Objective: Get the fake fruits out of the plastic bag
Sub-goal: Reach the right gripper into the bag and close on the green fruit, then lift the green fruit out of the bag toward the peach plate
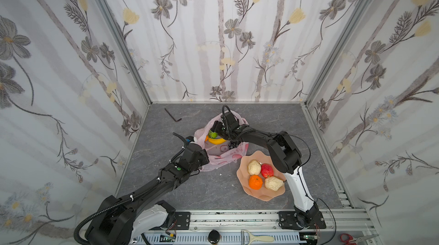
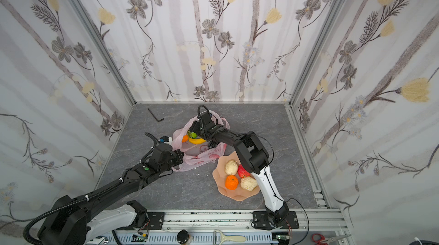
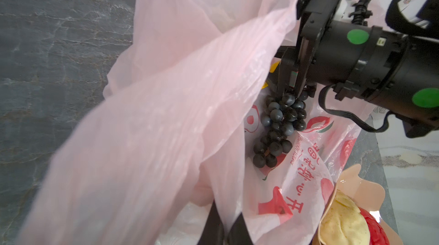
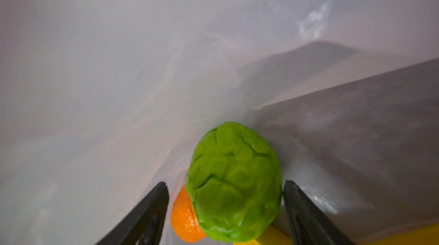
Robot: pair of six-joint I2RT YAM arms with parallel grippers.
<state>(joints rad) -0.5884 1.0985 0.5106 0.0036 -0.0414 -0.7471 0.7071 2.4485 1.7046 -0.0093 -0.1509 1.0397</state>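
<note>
**Now your right jaws straddle the green fruit inside the bag**

Your right gripper is reaching into the mouth of the plastic bag, and its jaws stand wide apart. The green fruit sits between them. One finger is right against the fruit's side, while the other stands clear of it with a gap showing, so nothing is gripped yet. An orange lies just behind the green fruit and touches it, and the banana lies just under both.

Your left gripper is closed tight on the thin pink film at the near edge of the bag. The film drapes up and over its fingers, and the mouth stays open toward your right arm.

The grapes lie on the printed inner side of the bag, under your right wrist. So four fruits are in the bag: the green fruit, the orange, the banana and the grapes.

Four more sit in the dish, just beside the bag on the table: two beige balls, a red fruit and a second orange. A hex key lies well apart, near the back wall.
</note>
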